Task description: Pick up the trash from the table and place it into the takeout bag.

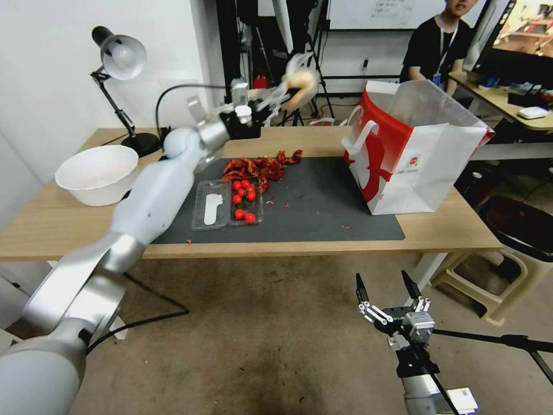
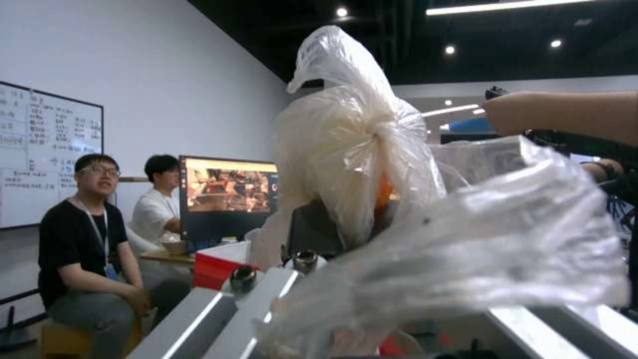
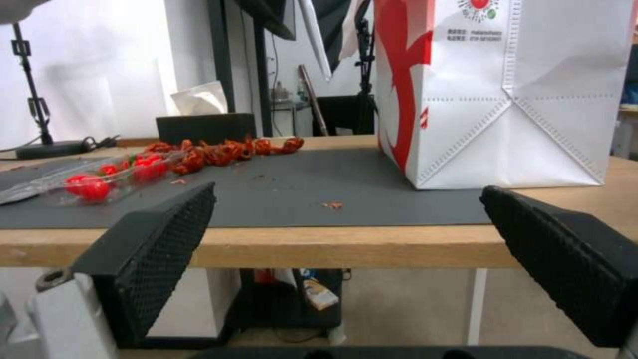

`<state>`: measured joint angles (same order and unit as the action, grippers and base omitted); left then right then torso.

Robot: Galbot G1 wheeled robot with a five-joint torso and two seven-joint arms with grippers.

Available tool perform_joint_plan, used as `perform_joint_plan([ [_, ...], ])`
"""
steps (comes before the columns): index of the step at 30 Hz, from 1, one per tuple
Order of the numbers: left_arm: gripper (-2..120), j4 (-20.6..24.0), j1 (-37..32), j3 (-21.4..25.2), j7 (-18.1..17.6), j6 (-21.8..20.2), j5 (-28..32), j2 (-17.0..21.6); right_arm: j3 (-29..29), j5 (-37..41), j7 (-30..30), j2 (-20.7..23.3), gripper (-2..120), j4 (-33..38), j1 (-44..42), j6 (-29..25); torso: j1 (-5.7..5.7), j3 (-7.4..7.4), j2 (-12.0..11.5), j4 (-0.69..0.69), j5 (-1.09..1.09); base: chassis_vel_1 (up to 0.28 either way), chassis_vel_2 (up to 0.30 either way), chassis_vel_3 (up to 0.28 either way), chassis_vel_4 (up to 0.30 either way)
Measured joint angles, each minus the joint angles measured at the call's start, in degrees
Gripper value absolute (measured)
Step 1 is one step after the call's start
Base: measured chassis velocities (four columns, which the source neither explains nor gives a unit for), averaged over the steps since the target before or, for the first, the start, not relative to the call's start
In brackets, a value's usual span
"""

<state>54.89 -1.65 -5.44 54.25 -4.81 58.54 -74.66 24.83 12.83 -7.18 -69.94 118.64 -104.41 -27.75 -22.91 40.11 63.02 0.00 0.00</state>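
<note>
My left gripper point(image 1: 275, 99) is raised high over the back edge of the table point(image 1: 52, 233), shut on a beige bundle of trash wrapped in clear crinkled plastic point(image 1: 299, 82). In the left wrist view the bundle point(image 2: 352, 159) bulges right in front of the camera, knotted at the middle. The takeout bag point(image 1: 429, 164) stands open on the table's right part, to the right of the held bundle and lower than it. My right gripper point(image 1: 387, 283) hangs open in front of the table's front edge, with the bag point(image 3: 525, 99) and the table edge point(image 3: 319, 245) ahead of it.
On the dark mat point(image 1: 322, 207) lie a pile of red scraps point(image 1: 262, 166) and a clear box of red tomatoes point(image 1: 229, 202). A big white bowl point(image 1: 98, 173) and a desk lamp point(image 1: 120, 57) stand at the left. A beige stool point(image 1: 498, 276) is at the right.
</note>
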Motion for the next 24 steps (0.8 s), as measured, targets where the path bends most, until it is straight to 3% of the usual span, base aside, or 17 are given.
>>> perform_joint_plan([
  [16,5,-12.3,8.7,-1.5,-1.5,1.5,-4.3,-16.2,0.9,0.2,0.9,-1.2,100,-0.9,-0.9,-2.2,0.0,0.0,0.0,0.0,0.01,0.0,0.0,0.0,0.0],
  [19,5,-15.0,9.8,-1.5,-2.2,2.2,-5.4,-17.7,1.0,0.1,0.9,-1.3,100,-1.0,-0.9,-2.4,0.0,0.0,0.0,-0.07,0.01,0.0,0.0,0.0,0.0],
  [24,5,-20.1,12.6,-3.1,-5.3,4.4,-7.8,-17.8,1.0,0.0,1.0,-1.5,100,-1.1,-1.2,-2.9,-0.01,0.0,0.0,0.03,-0.02,0.0,0.0,0.0,0.0],
])
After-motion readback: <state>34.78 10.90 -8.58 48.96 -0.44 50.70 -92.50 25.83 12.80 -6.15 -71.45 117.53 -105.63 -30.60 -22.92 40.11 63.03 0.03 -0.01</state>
